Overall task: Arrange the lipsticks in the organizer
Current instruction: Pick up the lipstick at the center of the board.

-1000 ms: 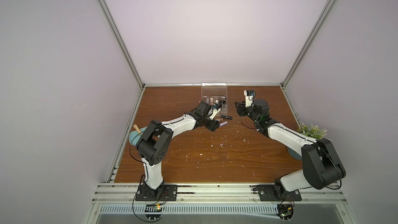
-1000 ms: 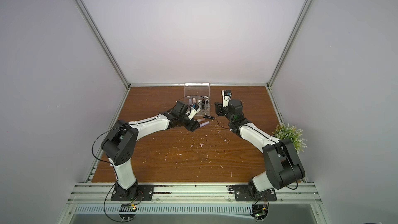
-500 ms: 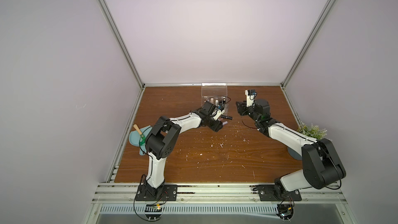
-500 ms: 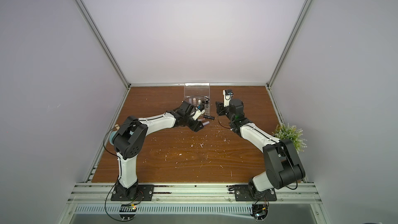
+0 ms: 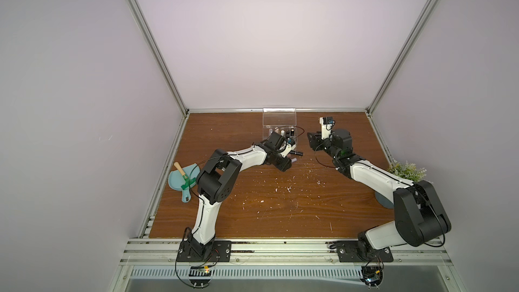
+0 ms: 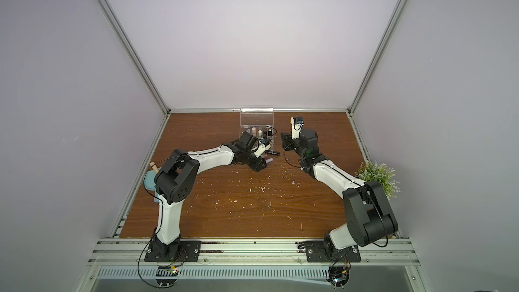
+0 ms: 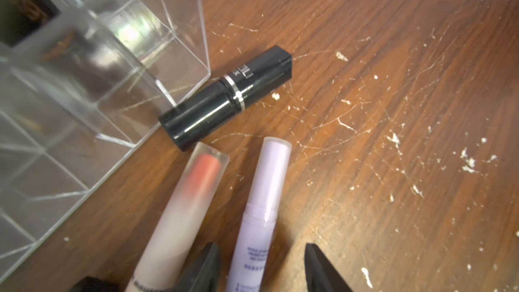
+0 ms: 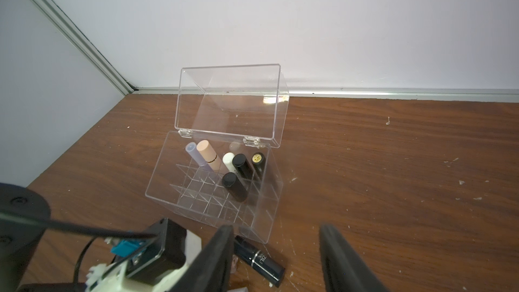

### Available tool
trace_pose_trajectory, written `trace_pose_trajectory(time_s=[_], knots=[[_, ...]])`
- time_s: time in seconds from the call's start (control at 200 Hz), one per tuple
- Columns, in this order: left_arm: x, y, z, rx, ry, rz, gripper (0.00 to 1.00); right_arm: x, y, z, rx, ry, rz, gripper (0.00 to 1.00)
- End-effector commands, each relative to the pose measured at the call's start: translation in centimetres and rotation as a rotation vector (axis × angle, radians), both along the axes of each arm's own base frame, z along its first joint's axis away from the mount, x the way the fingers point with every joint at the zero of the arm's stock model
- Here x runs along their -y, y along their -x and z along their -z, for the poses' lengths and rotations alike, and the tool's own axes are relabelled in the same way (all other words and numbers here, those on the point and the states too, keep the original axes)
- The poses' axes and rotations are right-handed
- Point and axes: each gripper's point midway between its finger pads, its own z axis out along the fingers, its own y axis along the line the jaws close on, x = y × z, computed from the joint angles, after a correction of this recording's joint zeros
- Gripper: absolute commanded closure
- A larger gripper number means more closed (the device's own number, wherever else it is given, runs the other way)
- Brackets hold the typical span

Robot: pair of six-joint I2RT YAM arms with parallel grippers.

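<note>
Lilac lipstick (image 7: 264, 192) lies flat on the table (image 7: 407, 66) near the organizer (image 7: 179, 46), long axis running straight out from between the parted fingers of the left gripper (image 7: 260, 248), cap pointing away from them. Right gripper (image 8: 275, 231) hovers with fingers apart, holding nothing.

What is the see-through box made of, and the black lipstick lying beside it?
The organizer looks like clear hard plastic, probably acrylic: you see straight through its walls, and the edges glint. The black lipstick seems to be glossy plastic with a thin silvery, metal-looking band; a bright streak of light runs along its side.
</note>
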Motion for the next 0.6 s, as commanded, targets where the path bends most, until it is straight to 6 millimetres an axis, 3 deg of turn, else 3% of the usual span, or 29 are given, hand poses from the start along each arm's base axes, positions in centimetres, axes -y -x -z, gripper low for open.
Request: trace_pose_trajectory(time_s=[0.0, 0.375, 0.595], knots=[[0.7, 0.9, 0.1, -0.017, -0.012, 0.038, 0.52, 0.0, -0.1, -1.3, 0.037, -0.020, 0.000, 0.45], [1.1, 1.4, 0.8, -0.034, -0.042, 0.045, 0.65, 0.4, -0.1, -1.5, 0.041, -0.024, 0.007, 0.45], [1.0, 1.1, 1.4, -0.042, -0.070, 0.025, 0.60, 0.4, 0.0, -1.8, 0.046, -0.029, 0.004, 0.45]])
